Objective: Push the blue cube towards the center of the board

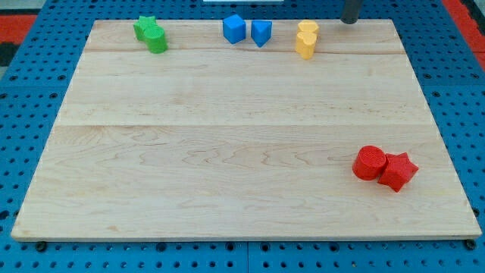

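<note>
You have the pale wooden board (242,144) lying on a blue perforated base (30,98), and my tip (350,22) sits at the view's top edge, right of centre, just at the board's far rim. Only the lower end of the dark rod shows; it carries no claw, so nothing opens or closes and it has hold of nothing. It touches no block.

Your task's thing, the blue cube (234,29), stands near the view's top edge, a little left of centre, well apart from the board's middle. Just beside it on the view's right is a second blue block with a pointed lower end (261,32); you can see a thin gap between them. My tip is to the right of both.

Further right, between that pair and my tip, two yellow blocks (306,39) sit touching, one ahead of the other. At the top left, two green blocks (150,33) huddle together. At lower right, a red cylinder (370,162) touches a red star-shaped block (398,171)
</note>
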Action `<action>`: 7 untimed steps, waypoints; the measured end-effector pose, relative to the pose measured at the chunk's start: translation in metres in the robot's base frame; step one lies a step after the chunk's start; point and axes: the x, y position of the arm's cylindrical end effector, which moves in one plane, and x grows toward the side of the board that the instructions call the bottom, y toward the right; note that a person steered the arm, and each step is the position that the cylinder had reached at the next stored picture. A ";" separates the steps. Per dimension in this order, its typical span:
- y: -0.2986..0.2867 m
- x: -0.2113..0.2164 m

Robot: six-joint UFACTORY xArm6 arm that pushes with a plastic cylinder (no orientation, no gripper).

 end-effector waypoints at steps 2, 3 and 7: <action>-0.005 0.000; -0.019 -0.001; -0.145 0.001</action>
